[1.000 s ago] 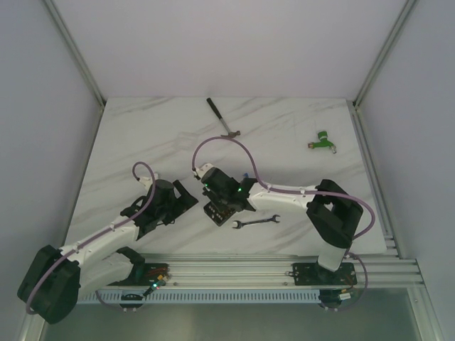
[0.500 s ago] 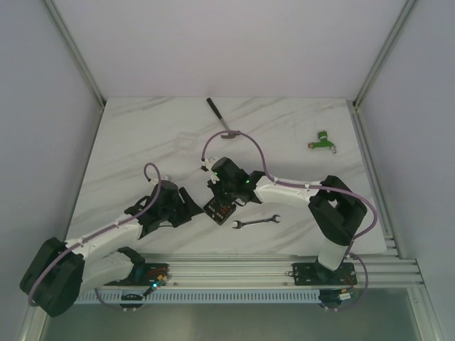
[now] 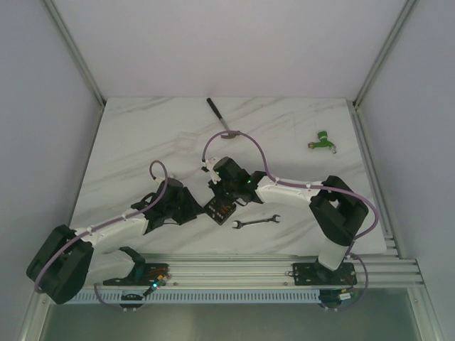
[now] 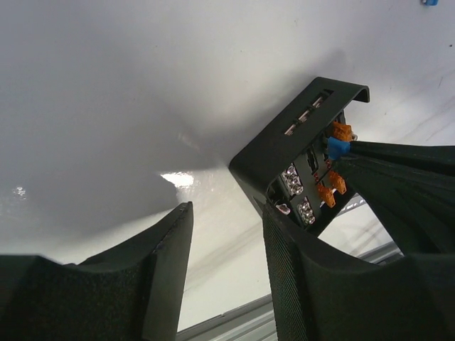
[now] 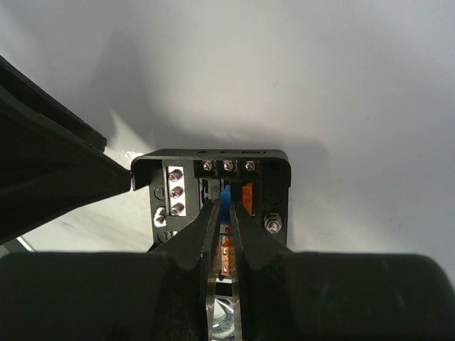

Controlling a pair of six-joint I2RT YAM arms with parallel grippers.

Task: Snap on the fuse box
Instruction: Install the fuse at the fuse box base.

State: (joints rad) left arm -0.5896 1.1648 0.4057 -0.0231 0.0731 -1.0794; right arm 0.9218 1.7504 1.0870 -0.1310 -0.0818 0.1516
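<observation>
Two tools: the right tool (image 5: 226, 206), pressed nearly together, pinches a blue fuse (image 5: 226, 193) inside the fuse box (image 5: 281, 174). The left tool (image 4: 229, 212), spread and empty, sits at its 9 o'clock. The fuse box rests near the worktop's (image 3: 142, 142) 6 o'clock edge.

Black on the fuse box (image 5: 213, 154), with orange fuses (image 5: 247, 195) and one blue fuse (image 5: 226, 194) inside. White with thin grey veins on the table (image 3: 142, 135), purple on the cable (image 3: 234, 133). Silver on the wrench (image 3: 256, 222), bright green on the small tool (image 3: 322, 138).
</observation>
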